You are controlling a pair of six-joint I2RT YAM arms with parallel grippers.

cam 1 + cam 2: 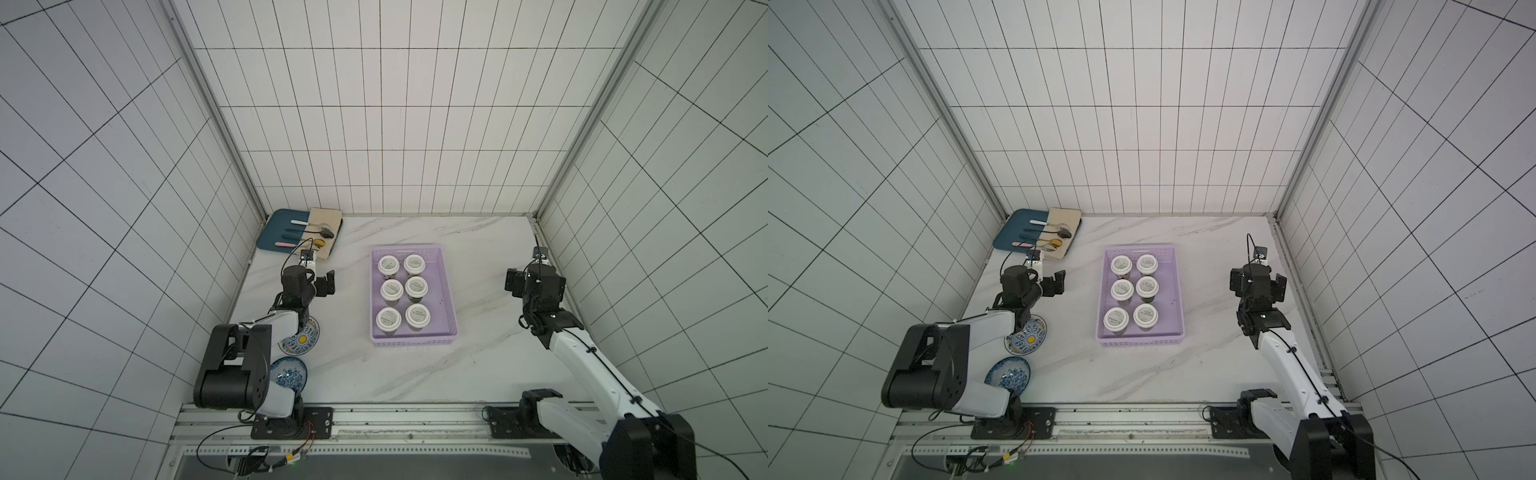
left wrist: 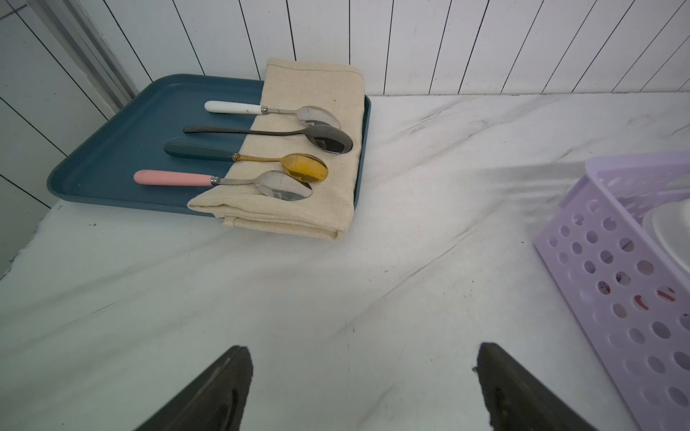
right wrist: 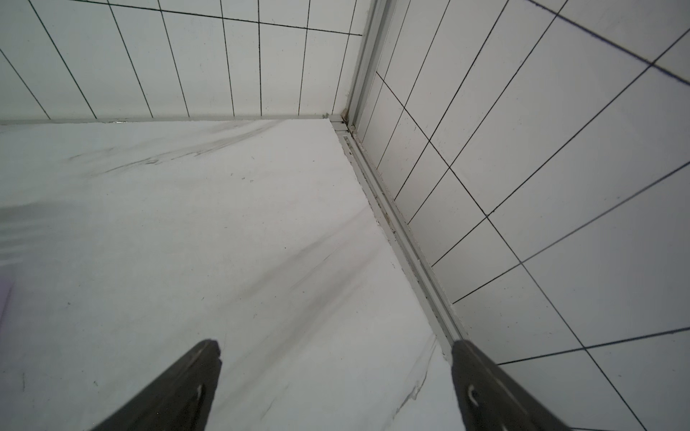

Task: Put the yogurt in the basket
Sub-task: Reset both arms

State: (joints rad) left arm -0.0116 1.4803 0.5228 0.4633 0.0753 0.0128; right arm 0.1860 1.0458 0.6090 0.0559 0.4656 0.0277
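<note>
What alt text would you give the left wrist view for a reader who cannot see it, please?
The left gripper, jaws open, hangs over a marble table. Beyond it, four spoons lie across a dark blue tray and a folded beige cloth; the lilac basket shows at the frame's edge.

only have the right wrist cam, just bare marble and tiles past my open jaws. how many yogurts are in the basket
observer: all six yogurt cups stand inside the lilac basket, in three rows of two.
operator: any cup left outside it
observer: none. both top views show only two patterned plates and a spoon tray outside it.
operator: left arm holding anything
observer: no, the left gripper has its jaws open and empty, over bare tabletop between tray and basket.
</note>
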